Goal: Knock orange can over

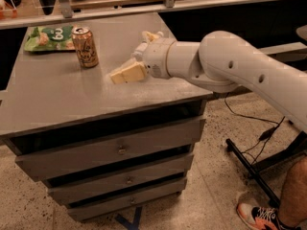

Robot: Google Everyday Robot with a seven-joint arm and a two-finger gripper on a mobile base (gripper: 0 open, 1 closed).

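The orange can point(85, 47) stands upright at the back left of the grey cabinet top point(62, 99). It is copper-orange with dark cursive lettering and a silver rim. My gripper point(130, 55) hovers just above the top, a short way right of the can and not touching it. Its two cream fingers are spread apart and empty, one low and pointing left toward the can, the other higher behind it. The white arm point(225, 66) reaches in from the right.
A green snack bag point(50, 36) lies at the back left corner behind the can. The cabinet has three drawers point(120, 150). A black stand base point(249, 169) and cable lie on the floor at right, next to a person's leg and shoe point(261, 214).
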